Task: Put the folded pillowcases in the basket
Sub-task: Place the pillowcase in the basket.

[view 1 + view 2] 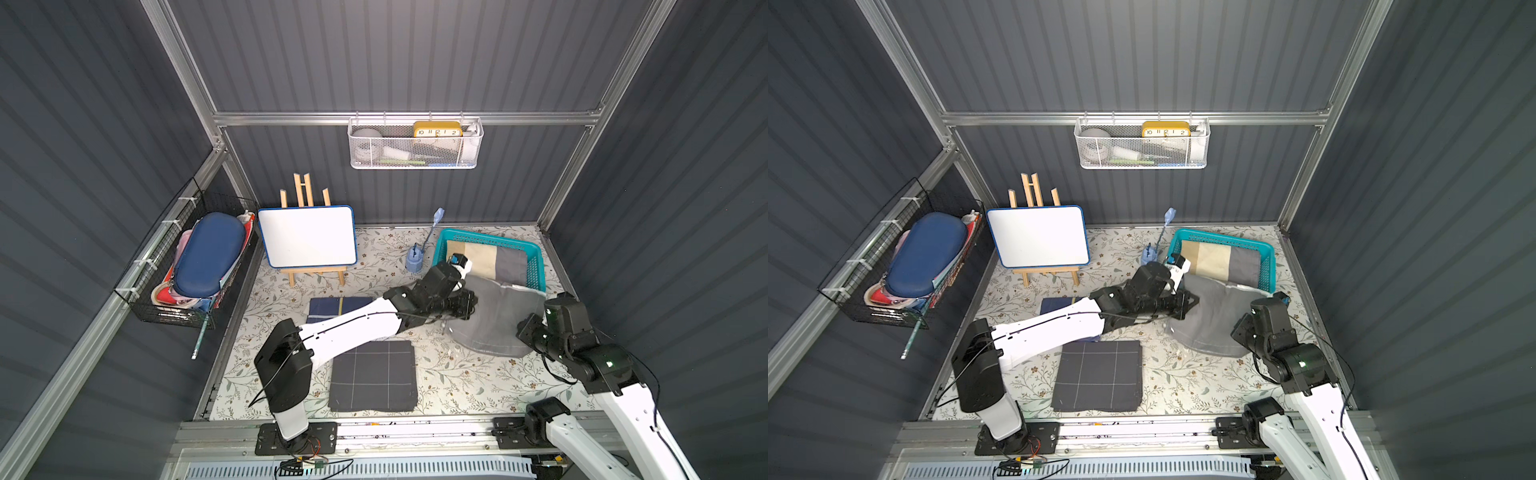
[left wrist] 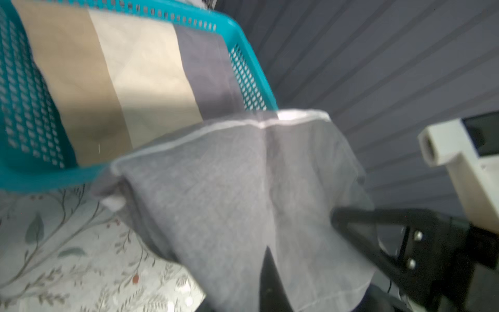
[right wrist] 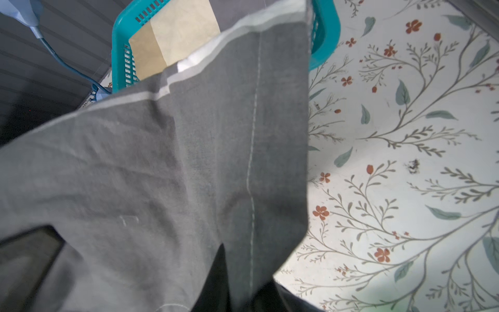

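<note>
- Left gripper [image 1: 467, 309]: the jaws are pressed together on the left edge of the grey folded pillowcase with a pale hem [image 1: 494, 328]. They hold it up near the worktop's far right corner.
- The pillowcase is slung between the two arms. Its pale hem lies over the near rim of the teal rectangular plastic basket with lattice sides [image 1: 490, 237], and most of the cloth hangs over the worktop in front of the basket.
- The basket stands in the far right corner and already holds a folded cloth striped tan, cream and grey [image 1: 486, 259].
- Right gripper [image 1: 528, 328]: the jaws are clamped on the pillowcase's right, nearer edge.
- Step in hand, as I judge it: carrying the pillowcase over the rim. The next move calls for both arms to lift and advance together until the sagging middle clears the near rim. They should then lower it onto the striped cloth before letting go.
</note>
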Robot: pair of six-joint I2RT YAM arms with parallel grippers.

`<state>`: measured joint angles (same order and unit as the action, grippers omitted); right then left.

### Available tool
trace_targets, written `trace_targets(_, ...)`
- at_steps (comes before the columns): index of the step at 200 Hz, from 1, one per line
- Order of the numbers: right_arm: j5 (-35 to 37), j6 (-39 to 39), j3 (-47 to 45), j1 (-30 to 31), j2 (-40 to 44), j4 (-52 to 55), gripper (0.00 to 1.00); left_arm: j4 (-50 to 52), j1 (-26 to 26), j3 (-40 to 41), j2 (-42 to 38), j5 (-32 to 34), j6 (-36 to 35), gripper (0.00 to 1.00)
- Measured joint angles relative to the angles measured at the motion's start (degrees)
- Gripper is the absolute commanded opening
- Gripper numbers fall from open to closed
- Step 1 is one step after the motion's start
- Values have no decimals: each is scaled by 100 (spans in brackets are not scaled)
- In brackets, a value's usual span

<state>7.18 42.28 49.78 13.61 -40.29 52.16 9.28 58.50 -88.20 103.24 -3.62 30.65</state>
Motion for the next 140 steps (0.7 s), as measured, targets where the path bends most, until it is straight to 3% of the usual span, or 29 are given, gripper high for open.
trace_targets(74, 658, -684, 710, -127, -1762, -1467, 0, 1126, -914, -3700, 2406, -192, -531, 0)
trace_targets(103, 715, -841, 1113, -374, -2402, -1838, 0, 1283, -992, -4229, 2747, -186, -645, 0)
trace_targets(140, 546, -874, 1252, -815, -3032, -2179, 0, 1224, -1073, -4332, 2881, -216, -658, 0)
